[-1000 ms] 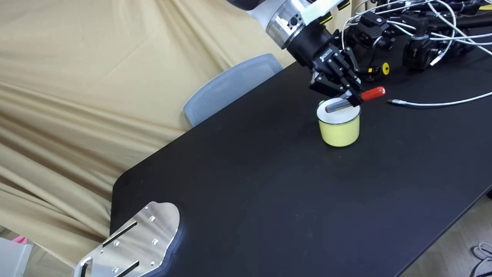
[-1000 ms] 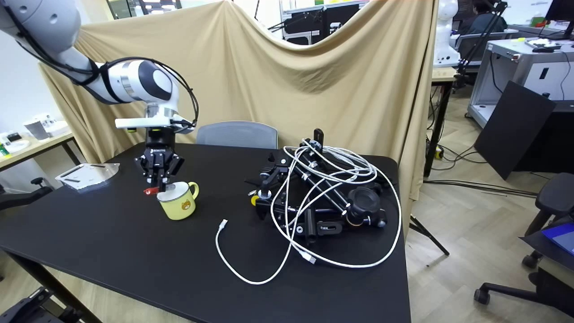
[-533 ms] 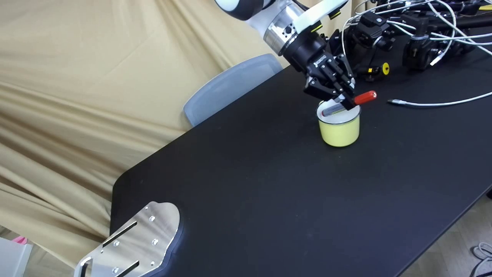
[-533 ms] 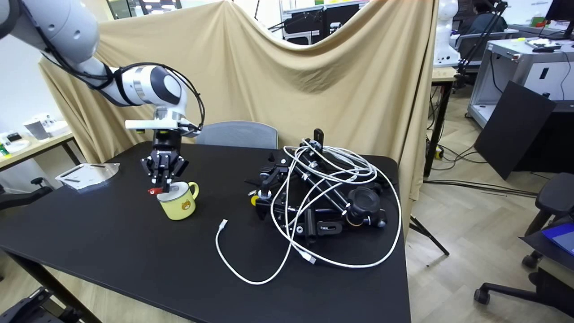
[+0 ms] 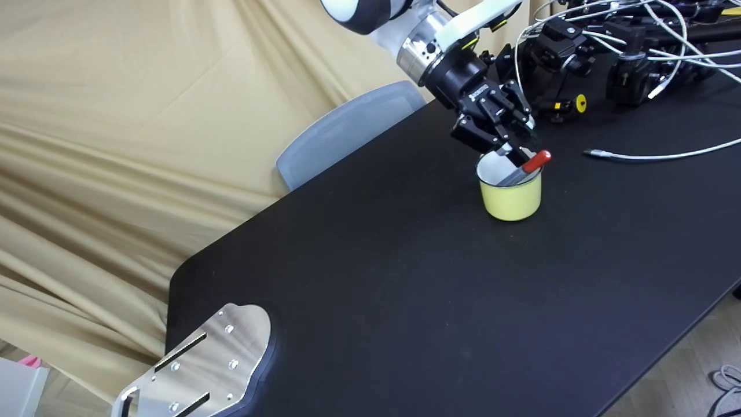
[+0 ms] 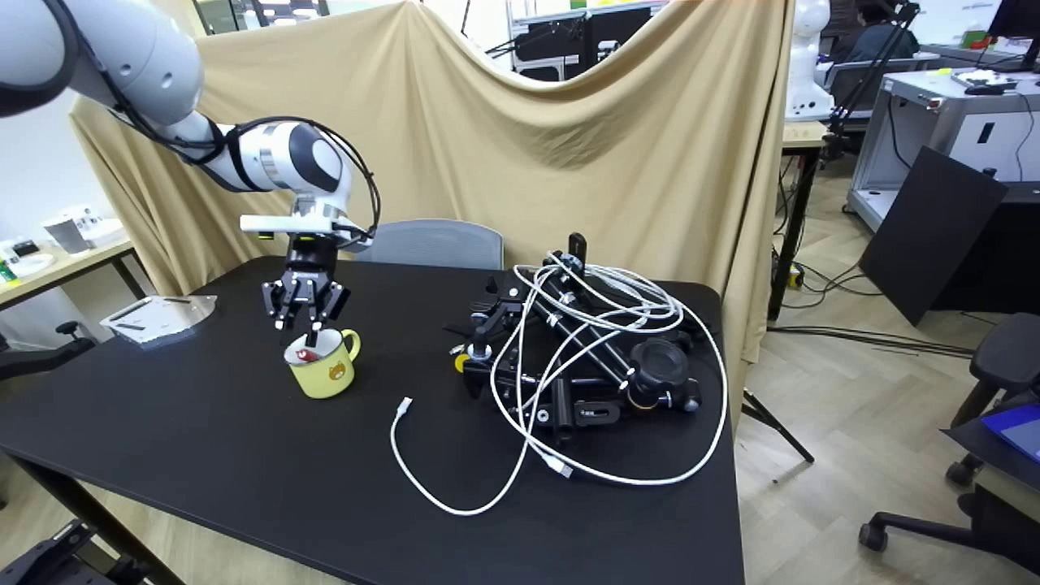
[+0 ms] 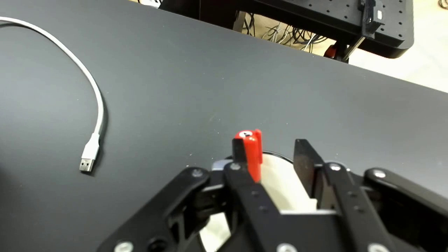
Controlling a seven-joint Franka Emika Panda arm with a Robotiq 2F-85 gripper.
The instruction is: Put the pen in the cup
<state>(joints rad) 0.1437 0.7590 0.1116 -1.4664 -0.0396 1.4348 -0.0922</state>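
Note:
The yellow cup (image 5: 510, 202) stands upright on the table and shows in the exterior view (image 6: 323, 376) with its handle and a bear picture; its pale inside fills part of the wrist view (image 7: 280, 185). The pen (image 5: 536, 162) leans inside it, grey-blue barrel down in the cup, red cap end up at the rim. The cap also shows in the exterior view (image 6: 307, 355) and in the wrist view (image 7: 254, 157), beside one finger. My gripper (image 7: 270, 143) is open just above the cup (image 5: 524, 145); the fingers are apart with a gap between them (image 6: 297, 331).
A white cable (image 6: 455, 510) lies on the black table, its plug (image 7: 90, 152) near the cup. A heap of black stands and clamps (image 6: 585, 366) lies beyond it. A metal plate (image 5: 208, 359) is at the table's far end. A grey chair (image 5: 353, 127) stands at the edge.
My gripper moved slightly and then opened. The pen, held between the fingers across the cup's mouth before, has dropped and tilted with its barrel down into the cup. The cup has not moved.

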